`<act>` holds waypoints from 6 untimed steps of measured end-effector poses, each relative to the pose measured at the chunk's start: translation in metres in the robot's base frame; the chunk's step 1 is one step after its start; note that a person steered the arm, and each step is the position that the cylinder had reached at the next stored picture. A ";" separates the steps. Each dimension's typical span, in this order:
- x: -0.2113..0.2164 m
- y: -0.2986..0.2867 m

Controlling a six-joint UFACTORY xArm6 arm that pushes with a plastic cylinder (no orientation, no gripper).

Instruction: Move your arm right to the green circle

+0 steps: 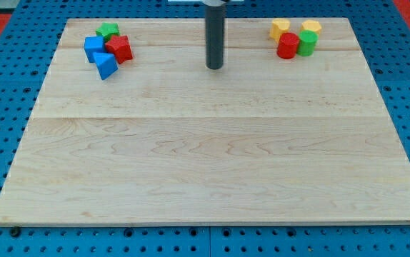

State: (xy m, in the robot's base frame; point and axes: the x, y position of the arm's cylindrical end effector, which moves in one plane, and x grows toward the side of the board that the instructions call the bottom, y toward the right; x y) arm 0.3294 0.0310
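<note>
My tip point(214, 67) is moving near the board's point(205, 164) top middle, well apart from both clusters. The green circle point(306, 43) is tucked at the view's top right, touching a red cylinder point(287, 46), with two yellow blocks point(294, 28) just behind.

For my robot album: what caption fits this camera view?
My tip moves near the board's top middle, the green circle far off toward the view's right.
</note>
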 end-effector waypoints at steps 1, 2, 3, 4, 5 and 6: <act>0.007 0.008; 0.014 0.057; 0.013 0.096; -0.010 0.145; -0.032 0.200; -0.056 0.235</act>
